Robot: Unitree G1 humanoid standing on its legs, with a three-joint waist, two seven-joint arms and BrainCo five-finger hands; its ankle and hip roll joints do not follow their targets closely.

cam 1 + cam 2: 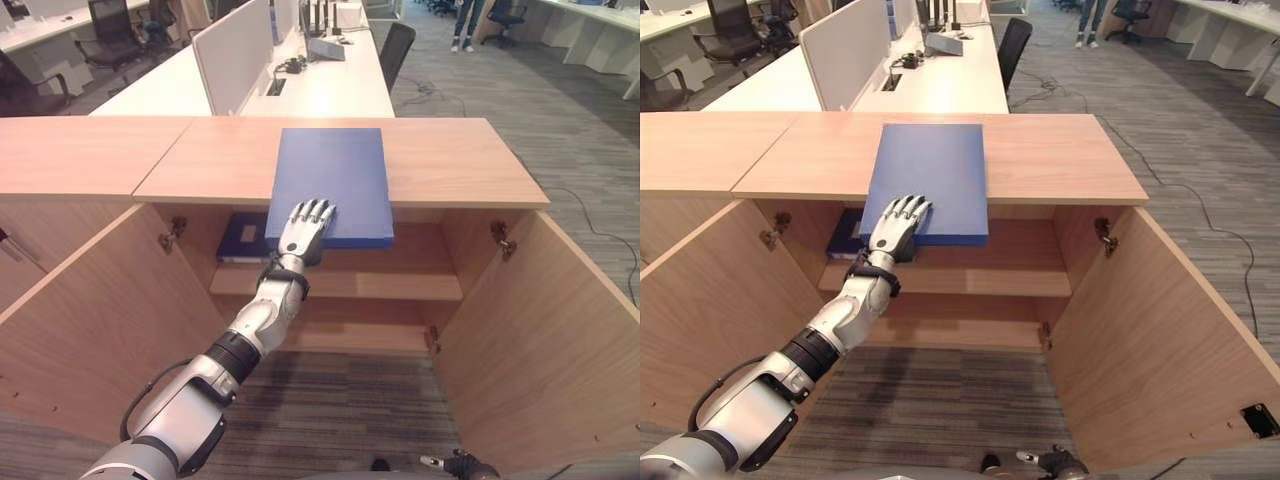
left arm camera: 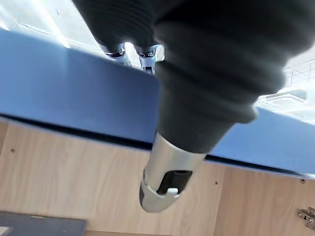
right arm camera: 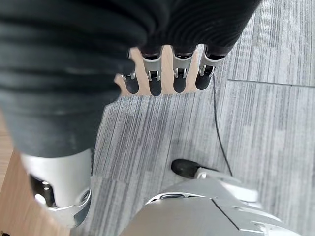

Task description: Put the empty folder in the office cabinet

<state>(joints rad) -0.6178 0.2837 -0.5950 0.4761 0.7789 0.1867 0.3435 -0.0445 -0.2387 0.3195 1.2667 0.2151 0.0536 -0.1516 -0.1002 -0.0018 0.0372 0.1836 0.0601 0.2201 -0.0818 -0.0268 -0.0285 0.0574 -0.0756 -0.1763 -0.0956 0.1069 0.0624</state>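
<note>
Blue folder (image 1: 333,180) flat on cabinet top (image 1: 450,160), near edge overhanging open compartment; left hand (image 1: 303,228) rests on overhanging near-left corner, fingers on top, thumb beneath; right hand (image 3: 167,73) low, fingers relaxed; doors wide; dark binder (image 1: 243,238) on shelf left

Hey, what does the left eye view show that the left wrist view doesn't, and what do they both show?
The left eye view alone shows the wooden cabinet's top, its open doors, a white desk behind it, and the left hand's fingers lying on the large blue folder, whose near edge overhangs the top.

The left wrist view alone shows the folder's near edge up close with the hand's thumb beneath it.

Both show the left hand, the blue folder and a second dark blue folder on the shelf inside.
</note>
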